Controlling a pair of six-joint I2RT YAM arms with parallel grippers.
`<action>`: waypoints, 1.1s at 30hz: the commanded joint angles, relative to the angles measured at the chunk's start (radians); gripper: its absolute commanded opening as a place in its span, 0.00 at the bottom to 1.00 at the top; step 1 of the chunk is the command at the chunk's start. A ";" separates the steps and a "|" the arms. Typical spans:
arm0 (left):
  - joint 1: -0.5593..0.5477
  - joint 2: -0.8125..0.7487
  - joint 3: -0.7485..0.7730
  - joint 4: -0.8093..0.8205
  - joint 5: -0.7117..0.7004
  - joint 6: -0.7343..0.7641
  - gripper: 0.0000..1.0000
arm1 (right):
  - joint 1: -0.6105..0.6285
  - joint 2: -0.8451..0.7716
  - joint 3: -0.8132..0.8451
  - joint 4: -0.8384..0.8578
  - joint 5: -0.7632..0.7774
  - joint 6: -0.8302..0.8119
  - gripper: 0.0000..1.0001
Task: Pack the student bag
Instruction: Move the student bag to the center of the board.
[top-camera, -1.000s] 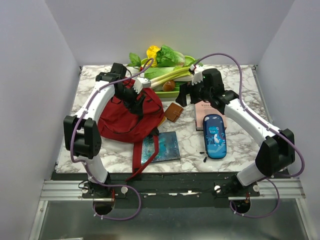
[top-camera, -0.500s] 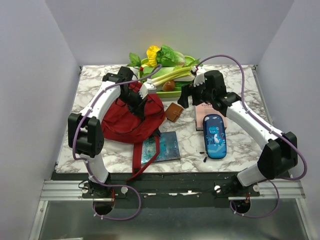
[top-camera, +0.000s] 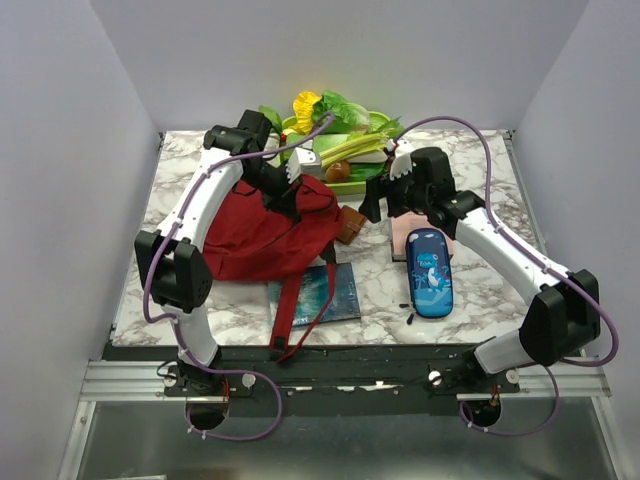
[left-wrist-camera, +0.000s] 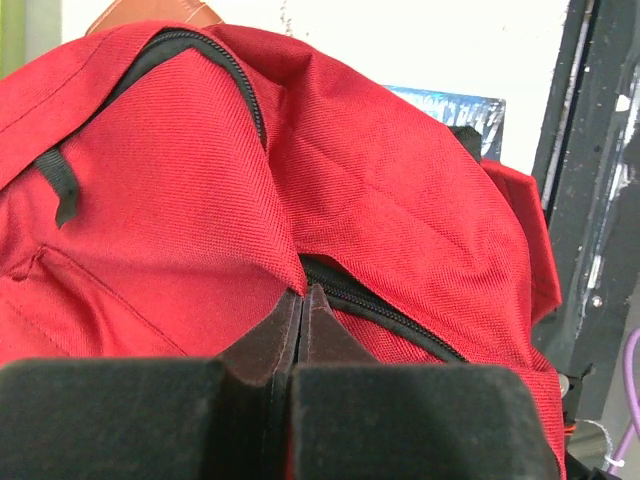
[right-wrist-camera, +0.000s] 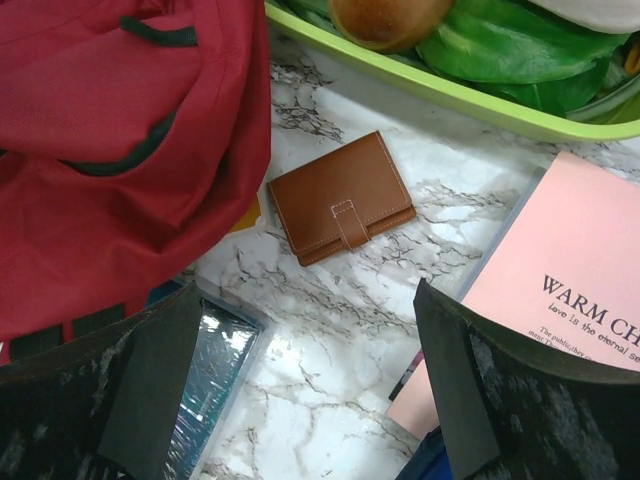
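Note:
The student bag (top-camera: 250, 235) is a dark red backpack lying at the left middle of the table, its red straps trailing toward the front edge. My left gripper (top-camera: 291, 203) is over the bag's upper right part. In the left wrist view its jaws (left-wrist-camera: 302, 292) are shut, pinching a fold of the red bag (left-wrist-camera: 390, 170) fabric right beside the black zipper (left-wrist-camera: 380, 305). My right gripper (top-camera: 374, 205) hovers open over bare marble (right-wrist-camera: 307, 290), between the bag (right-wrist-camera: 110, 150) and a pink book (right-wrist-camera: 570, 280), with nothing between its fingers.
A brown wallet (right-wrist-camera: 340, 197) lies just right of the bag. A teal book (top-camera: 330, 290) sits partly under the bag's straps. A blue pencil case (top-camera: 429, 272) lies beside the pink book (top-camera: 400, 235). A green tray (right-wrist-camera: 400, 85) of toy vegetables (top-camera: 335, 120) stands at the back.
My left gripper has shut on the bag's fabric and drawn it up and to the right, spreading the bag. The right gripper has shifted slightly and stayed open.

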 joint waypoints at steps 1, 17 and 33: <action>-0.068 0.027 0.053 -0.058 0.085 -0.007 0.00 | 0.005 -0.026 -0.007 0.015 -0.010 -0.013 0.95; -0.035 -0.082 -0.113 0.350 -0.150 -0.446 0.99 | 0.005 -0.040 -0.011 0.013 -0.004 0.014 0.98; 0.010 -0.157 -0.455 0.695 -0.622 -0.673 0.86 | 0.006 -0.099 -0.085 0.017 0.034 0.016 0.97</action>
